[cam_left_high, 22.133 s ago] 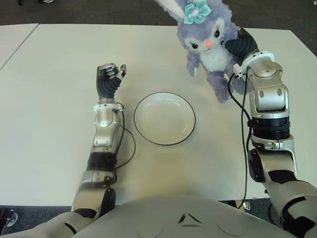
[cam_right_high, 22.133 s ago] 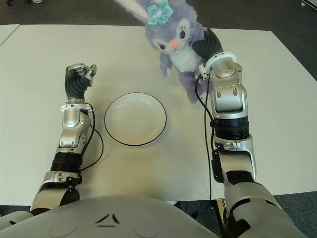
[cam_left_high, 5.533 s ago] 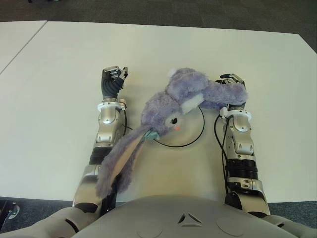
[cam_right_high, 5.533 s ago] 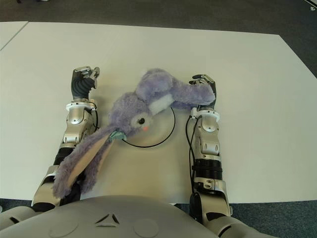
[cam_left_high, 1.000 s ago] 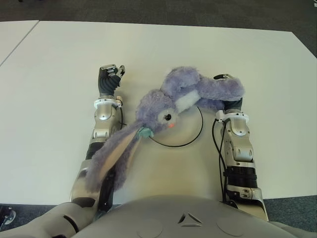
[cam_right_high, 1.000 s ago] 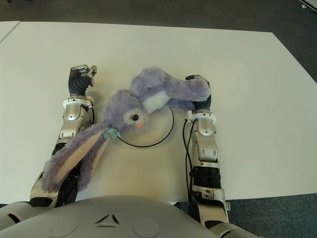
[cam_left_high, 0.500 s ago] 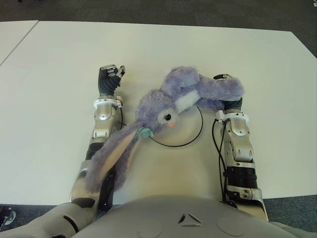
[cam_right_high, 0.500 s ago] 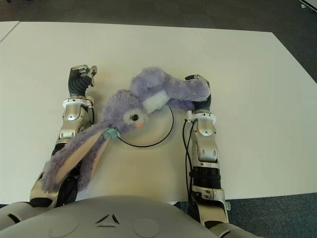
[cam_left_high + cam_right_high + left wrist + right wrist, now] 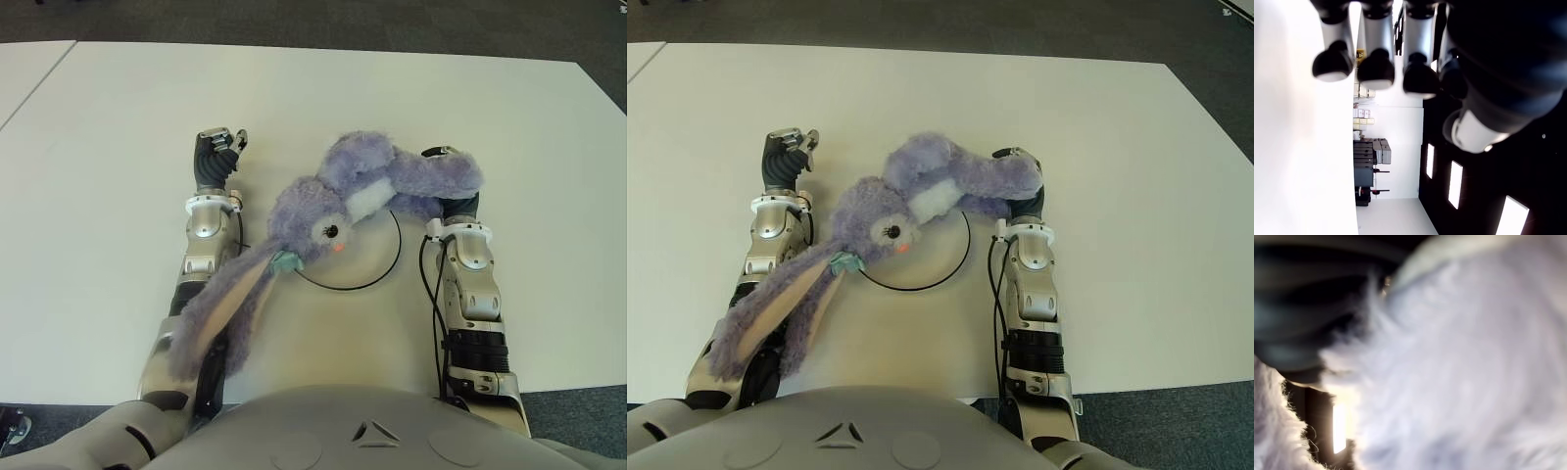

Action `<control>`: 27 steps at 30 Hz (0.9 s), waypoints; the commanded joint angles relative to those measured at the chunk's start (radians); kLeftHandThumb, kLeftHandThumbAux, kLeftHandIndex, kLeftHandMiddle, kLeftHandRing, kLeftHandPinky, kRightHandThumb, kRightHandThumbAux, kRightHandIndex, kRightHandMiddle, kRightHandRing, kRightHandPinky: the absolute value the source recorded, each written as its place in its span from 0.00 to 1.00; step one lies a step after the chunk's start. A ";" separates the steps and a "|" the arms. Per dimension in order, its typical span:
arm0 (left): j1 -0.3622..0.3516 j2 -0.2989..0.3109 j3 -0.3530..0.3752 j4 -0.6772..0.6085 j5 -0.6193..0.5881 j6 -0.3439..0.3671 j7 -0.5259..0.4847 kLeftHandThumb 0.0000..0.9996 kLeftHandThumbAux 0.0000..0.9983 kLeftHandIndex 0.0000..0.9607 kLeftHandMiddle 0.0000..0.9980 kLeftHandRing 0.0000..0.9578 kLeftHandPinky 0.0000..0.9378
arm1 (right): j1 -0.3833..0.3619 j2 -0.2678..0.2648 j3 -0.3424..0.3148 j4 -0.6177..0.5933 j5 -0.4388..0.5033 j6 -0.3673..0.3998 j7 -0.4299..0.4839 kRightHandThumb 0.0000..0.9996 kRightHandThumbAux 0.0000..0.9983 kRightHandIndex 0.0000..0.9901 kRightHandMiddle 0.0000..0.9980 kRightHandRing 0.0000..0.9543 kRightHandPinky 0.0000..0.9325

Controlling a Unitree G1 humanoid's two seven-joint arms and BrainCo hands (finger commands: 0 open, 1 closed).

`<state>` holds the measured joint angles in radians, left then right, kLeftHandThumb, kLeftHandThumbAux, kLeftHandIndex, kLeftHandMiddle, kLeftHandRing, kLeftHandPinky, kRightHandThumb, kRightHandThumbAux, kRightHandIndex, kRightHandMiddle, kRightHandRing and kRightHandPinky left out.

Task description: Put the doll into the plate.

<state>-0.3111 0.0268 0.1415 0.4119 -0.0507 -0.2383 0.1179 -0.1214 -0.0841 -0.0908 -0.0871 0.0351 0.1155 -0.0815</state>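
You are looking at a broad white rectangular table (image 9: pixel 118 137) that is filling most of both eye views, with a second white tabletop (image 9: pixel 24 73) sitting just beside it on the left, a thin seam between them. Dark grey carpeted floor (image 9: pixel 294 20) is showing beyond the far edge.

I see doll (image 9: pixel 333 211): fluffy purple rabbit, white chest, teal bow at ear base. Sprawled across plate (image 9: pixel 377 269), on its side, long ears trailing off rim toward me. Plate white, dark-rimmed, mostly covered.
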 commanded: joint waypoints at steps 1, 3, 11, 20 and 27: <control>0.085 -0.020 0.002 0.033 -0.005 0.016 0.000 0.45 0.75 0.81 0.86 0.89 0.89 | 0.031 0.013 0.005 0.009 -0.006 -0.005 0.005 0.72 0.72 0.45 0.89 0.93 0.96; 0.085 -0.020 0.003 0.034 -0.007 0.016 -0.002 0.45 0.75 0.81 0.86 0.89 0.89 | 0.032 0.013 0.005 0.009 -0.005 -0.007 0.006 0.72 0.72 0.45 0.89 0.93 0.96; 0.085 -0.020 0.004 0.038 -0.013 0.011 -0.003 0.44 0.76 0.81 0.85 0.89 0.88 | 0.035 0.015 0.003 0.006 -0.001 -0.024 0.010 0.72 0.72 0.45 0.89 0.93 0.96; 0.084 -0.018 0.004 0.037 -0.010 0.010 -0.001 0.45 0.75 0.80 0.85 0.89 0.88 | 0.034 0.019 0.000 0.000 0.005 -0.032 0.012 0.72 0.72 0.45 0.89 0.93 0.96; 0.084 -0.015 0.004 0.040 -0.011 0.010 -0.005 0.43 0.76 0.81 0.86 0.89 0.89 | 0.036 0.024 0.000 -0.006 0.007 -0.035 0.010 0.72 0.72 0.45 0.89 0.93 0.96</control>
<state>-0.3108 0.0276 0.1432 0.4132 -0.0594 -0.2377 0.1178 -0.1176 -0.0798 -0.0924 -0.0958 0.0388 0.0877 -0.0738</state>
